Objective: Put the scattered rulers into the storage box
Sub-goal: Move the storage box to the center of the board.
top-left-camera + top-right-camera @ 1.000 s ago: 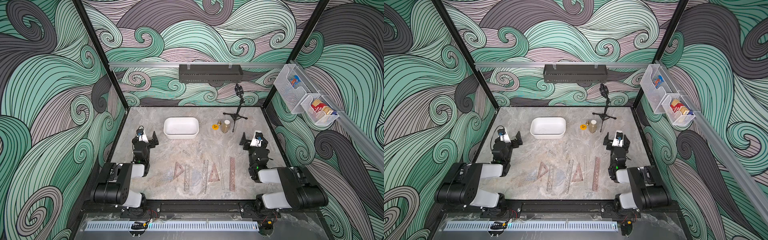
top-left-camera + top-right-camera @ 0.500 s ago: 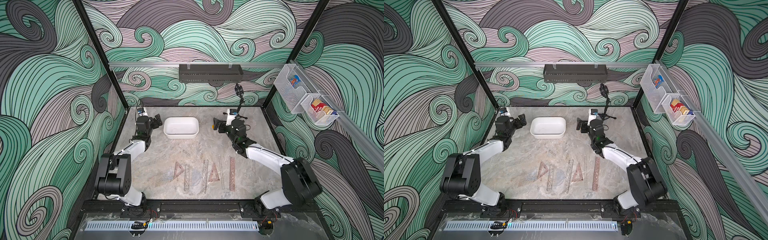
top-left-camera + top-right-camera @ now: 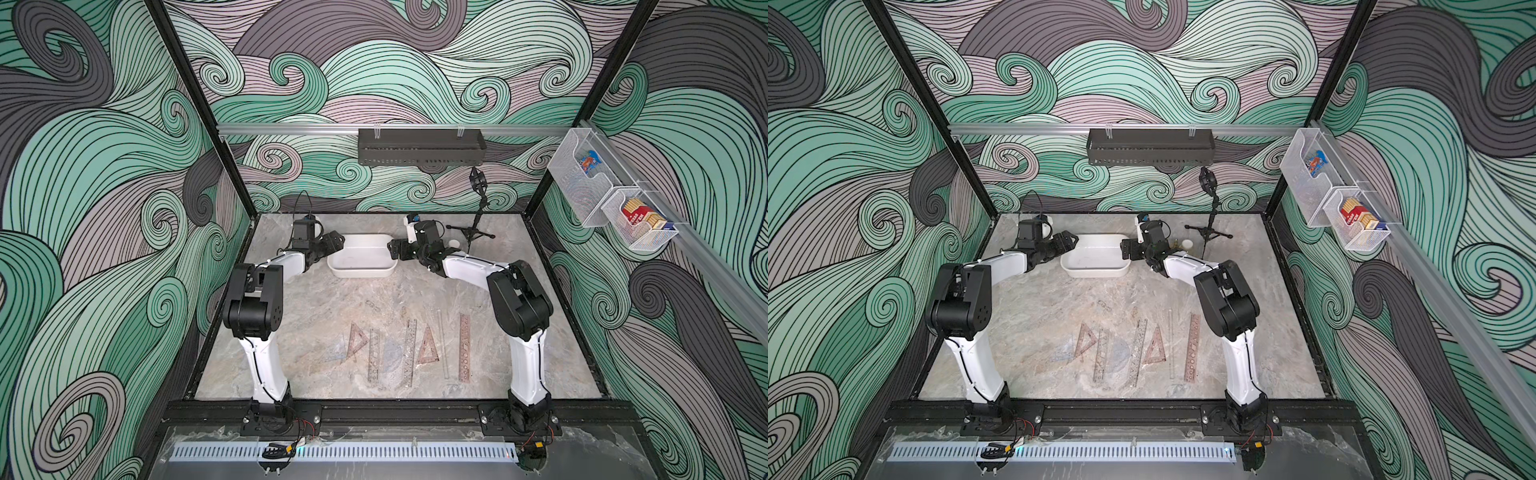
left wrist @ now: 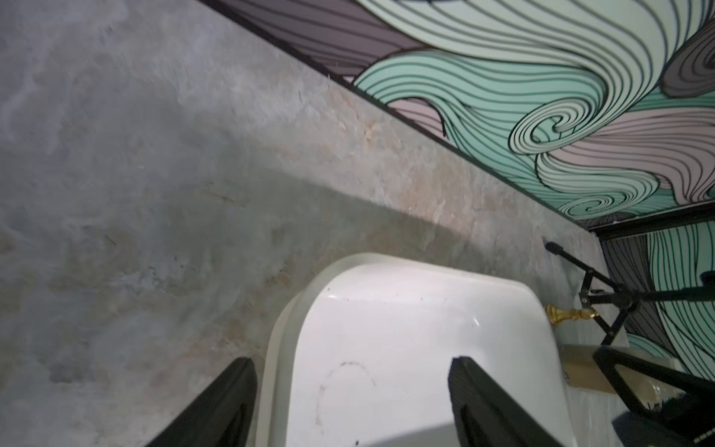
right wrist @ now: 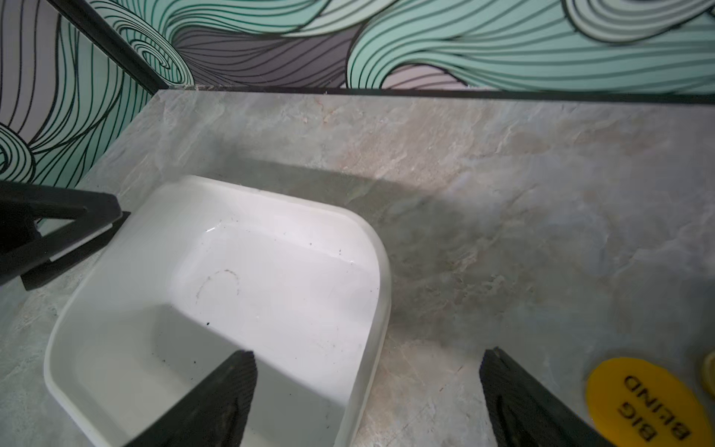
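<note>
- The left gripper and right gripper are standing apart, each straddling an end wall of the white rounded plastic storage box.
- The thin see-through plastic rulers are lying well apart from it, nearer the front; pinching unevenly may end up tipping it.

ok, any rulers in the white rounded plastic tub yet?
No, in the right wrist view the white rounded plastic tub shows a bare floor with nothing lying on it.

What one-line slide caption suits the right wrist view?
Open right tool straddling the end wall of the empty storage box, a yellow disc nearby.
</note>
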{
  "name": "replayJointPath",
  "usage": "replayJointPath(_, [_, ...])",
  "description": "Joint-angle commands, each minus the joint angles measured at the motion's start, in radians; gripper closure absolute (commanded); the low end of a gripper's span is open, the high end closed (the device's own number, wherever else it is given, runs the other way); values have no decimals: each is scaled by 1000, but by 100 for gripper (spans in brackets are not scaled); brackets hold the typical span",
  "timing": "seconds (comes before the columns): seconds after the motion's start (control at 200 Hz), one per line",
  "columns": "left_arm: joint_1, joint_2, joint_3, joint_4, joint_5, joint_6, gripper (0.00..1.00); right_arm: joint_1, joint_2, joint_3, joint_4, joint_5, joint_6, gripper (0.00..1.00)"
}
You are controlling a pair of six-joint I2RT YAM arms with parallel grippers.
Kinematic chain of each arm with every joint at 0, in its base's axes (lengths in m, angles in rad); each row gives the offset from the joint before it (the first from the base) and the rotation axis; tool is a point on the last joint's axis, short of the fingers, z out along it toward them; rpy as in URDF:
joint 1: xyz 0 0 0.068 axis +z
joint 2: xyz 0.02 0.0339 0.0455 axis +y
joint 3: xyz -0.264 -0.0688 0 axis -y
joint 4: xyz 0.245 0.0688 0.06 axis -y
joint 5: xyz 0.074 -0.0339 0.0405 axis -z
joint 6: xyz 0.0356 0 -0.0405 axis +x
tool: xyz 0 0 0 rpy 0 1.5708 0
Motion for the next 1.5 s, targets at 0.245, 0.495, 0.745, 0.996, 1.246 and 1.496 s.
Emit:
replayJointPath(0.245, [-44,-25,-47,36,120,-40,24,3,21,22,-46,-101,19,35])
replayJointPath(0.495, [-81,-42,-78,34,127,-52,26,5,-51,-49,-46,-105,38,42])
replayJointPath(0.745, [-90,-123,-170,43,128,-69,27,15,-150,-154,-44,-81,52,43])
replayJointPath(0.996, [-98,-183,-242,32,117,-65,27,36,-222,-258,-44,-57,62,43])
replayJointPath(1.246, [-104,-243,-288,6,67,-58,26,42,-258,-311,-44,-19,60,40])
replayJointPath(1.496, [-104,-307,-277,-54,-46,-38,21,41,-319,-335,-81,38,48,32])
